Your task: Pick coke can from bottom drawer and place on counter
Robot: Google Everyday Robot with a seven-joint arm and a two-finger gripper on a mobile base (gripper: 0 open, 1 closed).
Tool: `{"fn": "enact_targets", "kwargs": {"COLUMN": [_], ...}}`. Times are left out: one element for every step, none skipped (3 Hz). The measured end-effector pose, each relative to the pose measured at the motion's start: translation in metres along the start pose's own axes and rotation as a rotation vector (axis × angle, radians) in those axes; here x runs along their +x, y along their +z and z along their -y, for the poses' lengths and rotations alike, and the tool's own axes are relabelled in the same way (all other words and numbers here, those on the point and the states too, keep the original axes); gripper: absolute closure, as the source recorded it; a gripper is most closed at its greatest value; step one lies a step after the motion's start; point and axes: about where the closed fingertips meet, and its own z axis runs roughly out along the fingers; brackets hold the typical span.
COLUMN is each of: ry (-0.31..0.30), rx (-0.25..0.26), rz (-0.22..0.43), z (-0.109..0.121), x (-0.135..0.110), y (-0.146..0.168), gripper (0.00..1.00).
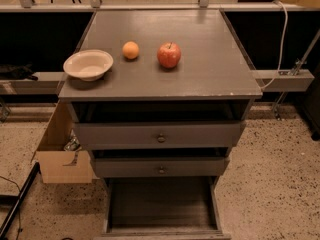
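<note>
A grey cabinet is seen from above and in front, with its counter (210, 59) filling the upper middle of the camera view. Three things are set between the left edge and about the middle of the counter. A shallow cream bowl (88, 64) stands near the left edge. A small orange (130, 50) lies just to its right and a little farther back. A red apple (169, 55) stands upright to the right of the orange, apart from it.

Below the counter, the top drawer (200, 134) is pulled out slightly, and a round knob (161, 138) is fixed at the middle of its front. The middle drawer (200, 167) beneath it is likewise drawn out a little and bears its own knob (161, 170). The bottom drawer (160, 204) is pulled out farthest, so that its dark flat floor is exposed; its near edge is partly cut off at the bottom of the view.

The coke can cannot be made out anywhere, neither in the exposed part of the bottom drawer nor on the counter. The gripper is partly in view at the top right corner and is shut, but whether it is holding anything cannot be told.

An open cardboard box (60, 164) stands on the speckled floor (270, 184) just left of the cabinet. A white cable (283, 39) hangs down at the far right.
</note>
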Motion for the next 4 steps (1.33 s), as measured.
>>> {"fn": "enact_targets", "kwargs": {"ry": [0.089, 0.138, 0.217, 0.310], "rx": [-0.113, -0.167, -0.222, -0.247], "rz": [-0.112, -0.157, -0.183, -0.208], "z": [-0.012, -0.022, -0.042, -0.072], "x": [0.050, 0.078, 0.112, 0.149], "y": [0.058, 0.091, 0.116, 0.134], "gripper": [1.00, 1.00, 1.00, 1.00]}}
